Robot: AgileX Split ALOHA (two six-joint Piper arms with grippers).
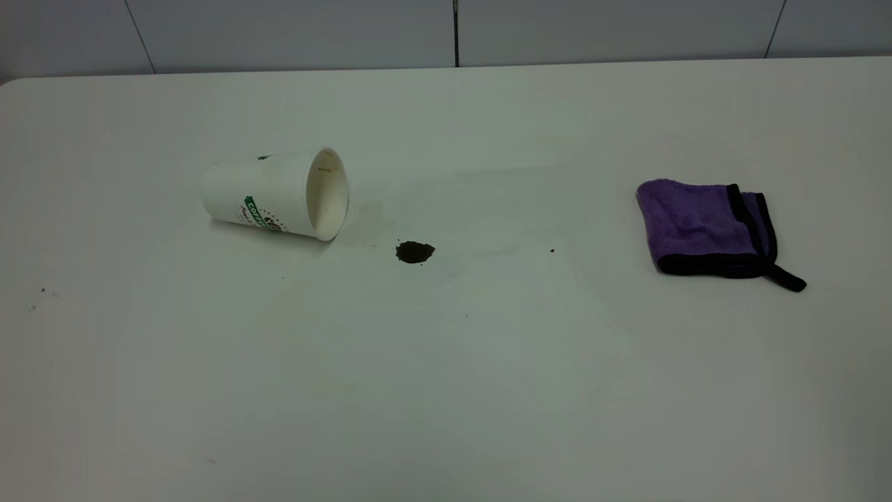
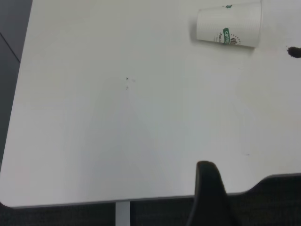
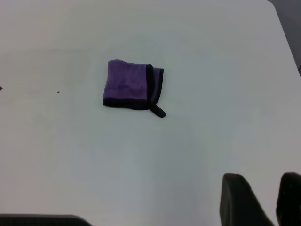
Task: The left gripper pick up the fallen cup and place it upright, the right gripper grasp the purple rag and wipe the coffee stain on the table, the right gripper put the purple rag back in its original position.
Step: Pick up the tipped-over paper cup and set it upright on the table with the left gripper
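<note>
My left tool point(image 2: 210, 188) shows only as one dark tip at the near edge of the desk point(image 1: 446, 390), hanging above the rim with nothing in it; I cannot tell whether it is apart or together. My right tool point(image 3: 265, 200) shows two dark fingers point(image 3: 240, 197) with a gap of white desk between them, so it stands apart and empty, well back from the work. Neither tool appears in the exterior view.

Outward from the left tool, the cup point(image 1: 279, 193) lies on its side well apart from it, its mouth turned toward the coffee stain point(image 1: 414, 252) and its green band facing the camera. In the exterior view the cup sits at about ten o'clock from the desk's centre. The stain is a small dark brown blot just off the cup's mouth, at about four o'clock from the cup, near it but not touching.

Outward from the right tool, the purple rag point(image 1: 700, 226) lies folded flat on the desk, well apart from the tool, its black loop tail trailing from one corner. In the exterior view it sits at three o'clock from the stain, far from it, with a tiny dark speck point(image 1: 552, 249) between them.
</note>
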